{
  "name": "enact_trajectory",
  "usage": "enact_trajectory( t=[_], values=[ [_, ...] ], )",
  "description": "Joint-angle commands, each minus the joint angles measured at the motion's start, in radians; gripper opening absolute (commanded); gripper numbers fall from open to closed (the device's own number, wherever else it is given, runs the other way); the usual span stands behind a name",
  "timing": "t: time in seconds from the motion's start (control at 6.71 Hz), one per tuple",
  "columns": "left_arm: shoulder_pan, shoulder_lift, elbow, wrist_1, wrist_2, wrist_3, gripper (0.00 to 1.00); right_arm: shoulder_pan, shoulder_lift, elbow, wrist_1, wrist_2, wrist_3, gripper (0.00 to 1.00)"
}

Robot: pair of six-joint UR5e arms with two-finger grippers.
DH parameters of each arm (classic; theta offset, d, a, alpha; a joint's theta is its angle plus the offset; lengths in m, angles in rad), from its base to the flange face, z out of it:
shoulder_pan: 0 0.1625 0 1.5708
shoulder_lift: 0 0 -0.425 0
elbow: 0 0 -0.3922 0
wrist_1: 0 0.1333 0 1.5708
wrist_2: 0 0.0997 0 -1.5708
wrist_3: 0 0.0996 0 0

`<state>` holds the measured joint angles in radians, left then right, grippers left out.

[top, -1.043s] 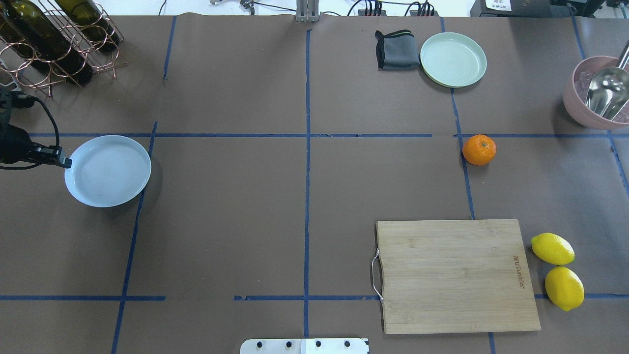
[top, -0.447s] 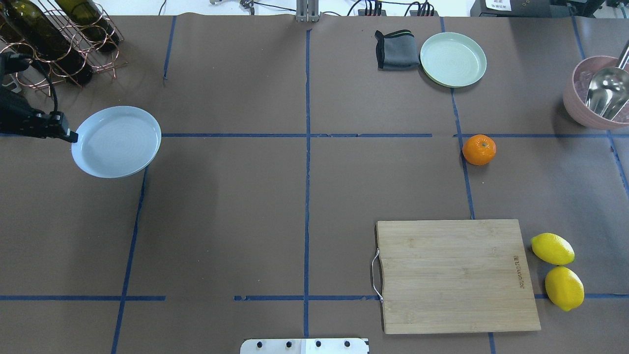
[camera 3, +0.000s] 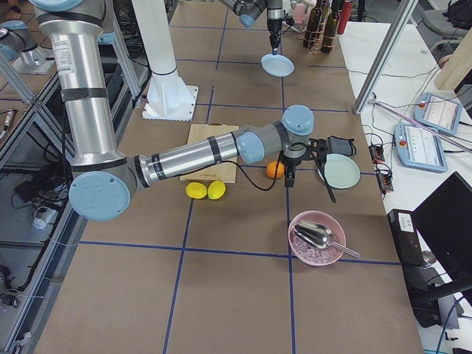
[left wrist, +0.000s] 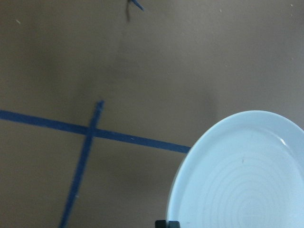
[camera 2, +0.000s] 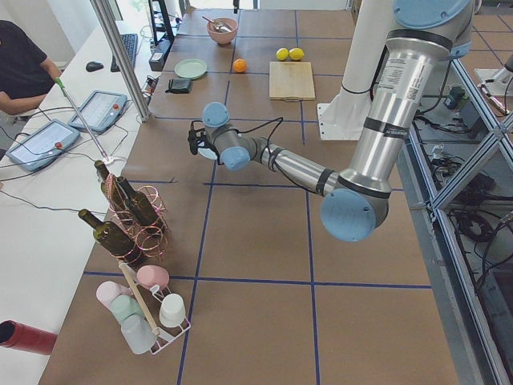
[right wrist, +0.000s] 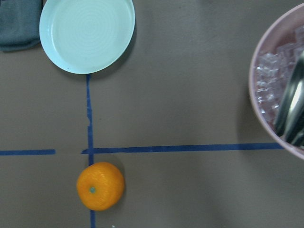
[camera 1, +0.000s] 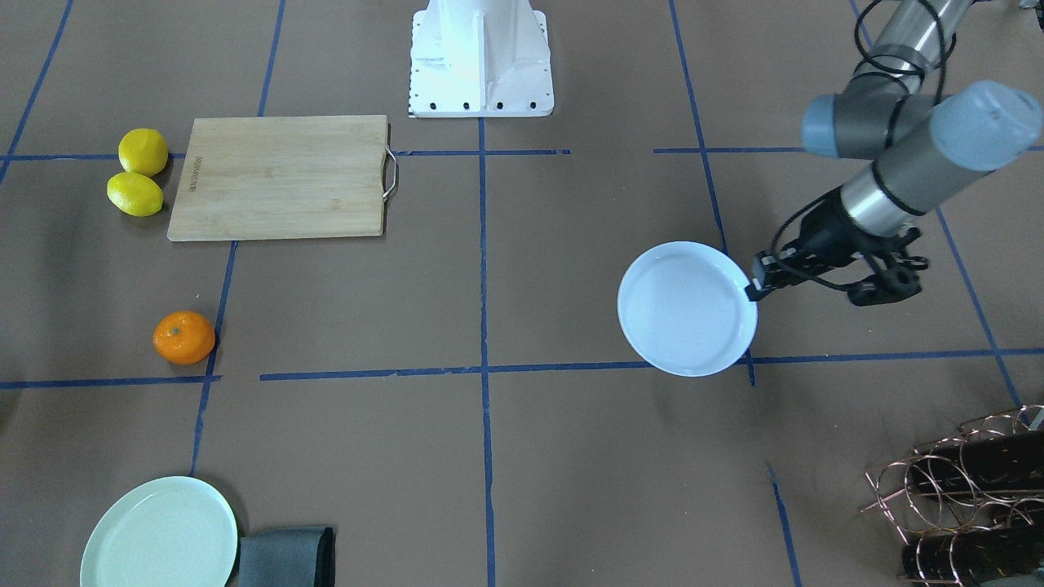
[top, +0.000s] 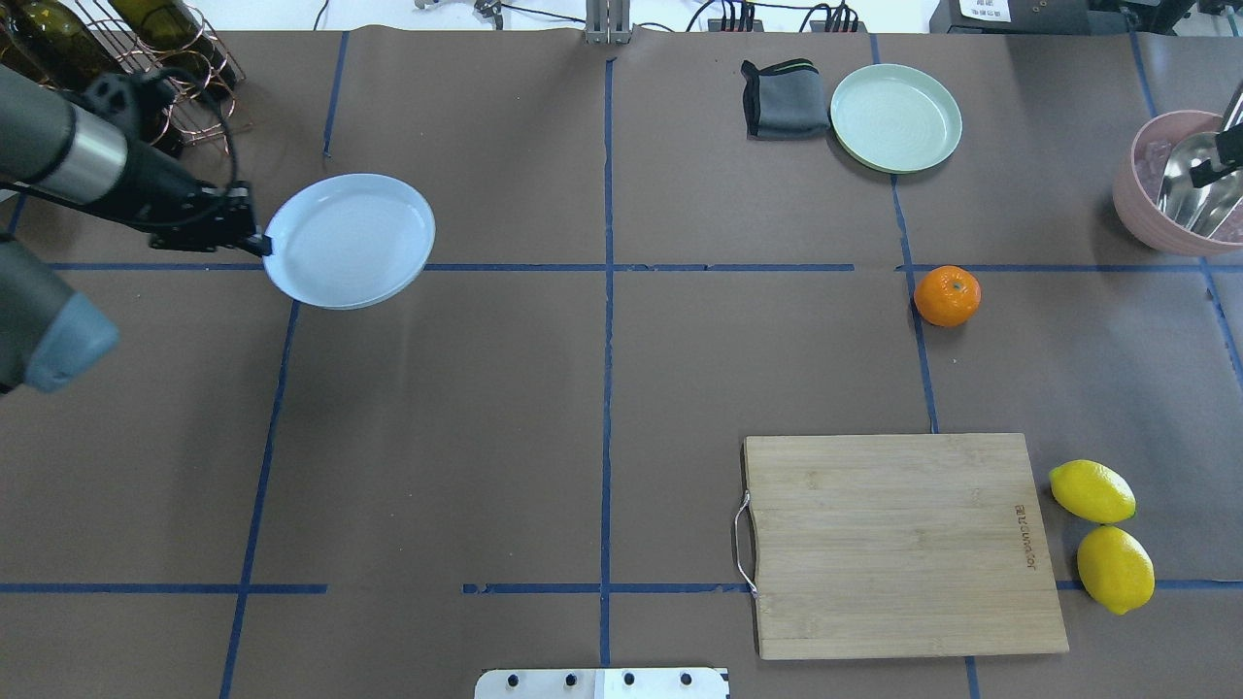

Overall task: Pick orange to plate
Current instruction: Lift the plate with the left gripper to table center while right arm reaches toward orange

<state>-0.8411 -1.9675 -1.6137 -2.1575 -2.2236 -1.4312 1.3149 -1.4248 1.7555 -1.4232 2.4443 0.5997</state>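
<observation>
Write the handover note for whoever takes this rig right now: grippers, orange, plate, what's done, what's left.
Left gripper: shut on the rim of the plate, holding it off the table on the robot's left half.
Right gripper: hovers above the table near the orange, not gripping it; wide open.
Orange: lying on the table between the mint-green plate and the cutting board.
Done: plate picked up.
Left: grasp the orange and put it on the plate.
</observation>
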Motion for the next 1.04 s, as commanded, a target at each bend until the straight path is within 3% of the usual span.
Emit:
enact_trajectory(
  t=[0.0, 0.3, 0.74, 0.89],
  values=[
    [0.168, -0.138, 0.046, 0.001, 0.126, -0.212, 0.00, -0.159, 0.007, 0.019, 0.174, -0.100, 0.286, 1.00],
    [0.241, -0.247, 0.150, -0.010, 0.226, -0.294, 0.00, -0.222, 0.032, 0.021, 0.207, -0.140, 0.368, 1.00],
    [0.246, -0.243, 0.161, -0.013, 0.246, -0.278, 0.00, -0.267, 0.053, 0.019, 0.207, -0.177, 0.396, 1.00],
    [0.244, -0.237, 0.160, -0.012, 0.246, -0.241, 0.07, -0.275, 0.055, 0.015, 0.207, -0.180, 0.396, 1.00]
  ],
)
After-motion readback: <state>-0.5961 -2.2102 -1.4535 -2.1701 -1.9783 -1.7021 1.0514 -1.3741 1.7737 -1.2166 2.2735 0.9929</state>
